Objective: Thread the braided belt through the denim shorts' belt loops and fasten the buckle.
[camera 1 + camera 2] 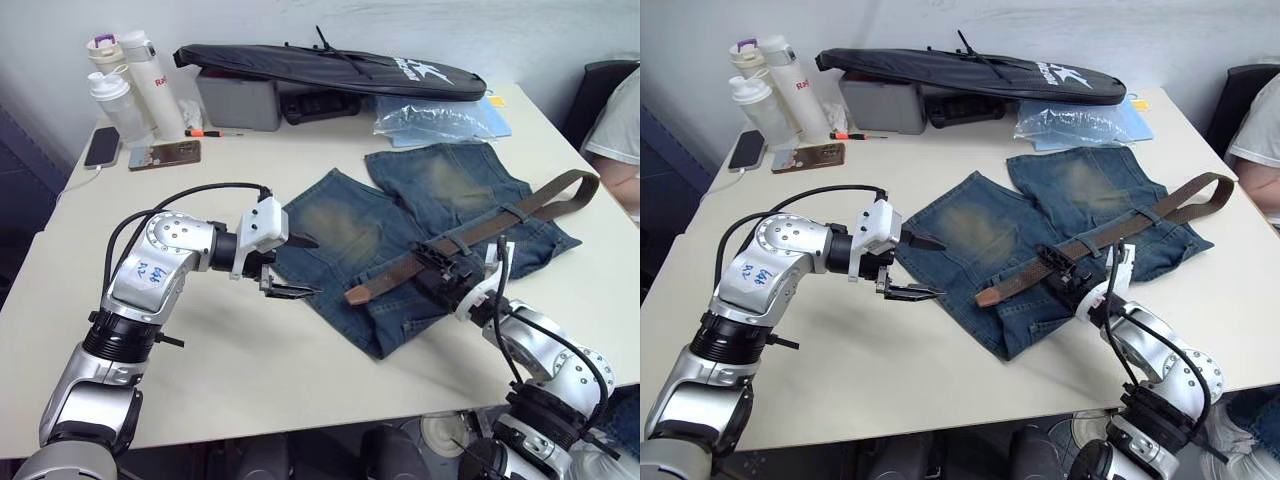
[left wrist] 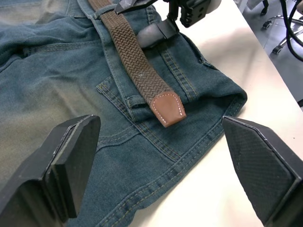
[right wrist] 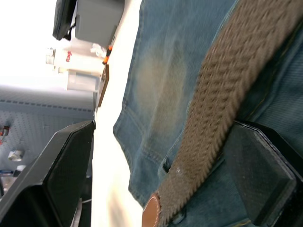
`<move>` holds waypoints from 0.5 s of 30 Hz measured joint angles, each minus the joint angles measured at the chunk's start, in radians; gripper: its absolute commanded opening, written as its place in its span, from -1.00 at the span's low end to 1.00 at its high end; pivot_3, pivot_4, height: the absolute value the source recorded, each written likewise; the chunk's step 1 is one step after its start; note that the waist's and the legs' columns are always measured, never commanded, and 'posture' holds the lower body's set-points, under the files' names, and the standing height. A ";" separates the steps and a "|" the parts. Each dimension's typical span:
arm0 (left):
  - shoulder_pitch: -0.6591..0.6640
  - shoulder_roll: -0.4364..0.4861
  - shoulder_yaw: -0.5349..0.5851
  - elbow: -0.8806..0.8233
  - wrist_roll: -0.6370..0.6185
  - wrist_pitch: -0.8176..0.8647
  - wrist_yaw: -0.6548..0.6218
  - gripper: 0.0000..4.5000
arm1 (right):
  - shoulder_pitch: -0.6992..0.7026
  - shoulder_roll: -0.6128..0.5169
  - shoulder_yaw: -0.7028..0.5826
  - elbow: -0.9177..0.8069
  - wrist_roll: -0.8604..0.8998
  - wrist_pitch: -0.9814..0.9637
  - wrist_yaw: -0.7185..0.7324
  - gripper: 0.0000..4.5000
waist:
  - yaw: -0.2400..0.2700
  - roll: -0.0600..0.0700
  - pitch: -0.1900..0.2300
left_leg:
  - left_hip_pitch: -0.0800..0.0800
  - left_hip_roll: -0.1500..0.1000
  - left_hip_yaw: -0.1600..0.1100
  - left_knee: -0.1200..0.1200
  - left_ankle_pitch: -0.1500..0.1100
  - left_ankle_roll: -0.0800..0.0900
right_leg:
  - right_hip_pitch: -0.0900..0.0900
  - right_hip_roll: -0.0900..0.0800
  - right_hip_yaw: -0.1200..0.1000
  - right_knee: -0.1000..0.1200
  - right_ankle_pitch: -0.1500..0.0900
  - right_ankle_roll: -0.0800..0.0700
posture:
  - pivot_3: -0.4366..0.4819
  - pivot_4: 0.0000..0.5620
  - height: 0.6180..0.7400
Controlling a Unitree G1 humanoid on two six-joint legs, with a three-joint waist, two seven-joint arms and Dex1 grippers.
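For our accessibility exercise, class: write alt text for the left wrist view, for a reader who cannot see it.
A dark-brown braided belt with a reddish-brown leather tip lies across faded blue denim shorts on a white table. The left gripper hangs over the shorts' edge, jaws wide apart, holding nothing. Beyond, the right gripper is at the belt.

Head stereo overhead, wrists close on denim shorts point(image 2: 57, 85)

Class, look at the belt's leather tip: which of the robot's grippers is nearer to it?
Right, narrowly. The left gripper hovers open beside the shorts, facing the leather tip. The right gripper sits just up the belt, fingers straddling the strap.
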 measured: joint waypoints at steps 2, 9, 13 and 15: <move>0.000 0.001 0.000 0.002 0.001 -0.001 0.003 1.00 | 0.021 -0.017 0.042 0.009 0.042 -0.029 -0.014 0.98 | -0.001 0.000 0.000 | 0.000 0.000 0.001 0.000 0.000 0.000 | -0.001 0.000 0.002 0.000 0.000 0.000 | -0.05 -0.47 -0.35; -0.008 0.000 0.000 0.009 0.010 -0.015 0.012 1.00 | 0.039 -0.062 0.177 0.075 0.060 -0.142 0.033 0.98 | -0.007 0.000 0.000 | 0.000 0.000 0.003 -0.001 0.000 0.000 | -0.002 0.001 0.003 0.000 0.000 0.000 | -0.05 -0.47 -0.35; -0.018 0.000 0.000 0.009 0.015 -0.022 0.015 1.00 | 0.040 -0.081 0.236 0.098 0.022 -0.192 0.104 0.98 | -0.015 -0.003 -0.002 | 0.000 0.000 0.003 -0.002 0.000 0.000 | -0.002 0.001 0.003 0.000 0.000 0.000 | -0.05 -0.47 -0.35; -0.019 0.000 0.000 0.010 0.018 -0.025 0.015 1.00 | 0.047 -0.084 0.254 0.102 0.008 -0.214 0.133 0.87 | -0.016 -0.004 -0.002 | 0.001 0.001 0.003 -0.002 0.000 0.000 | -0.002 0.001 0.003 0.000 0.000 0.000 | -0.05 -0.47 -0.35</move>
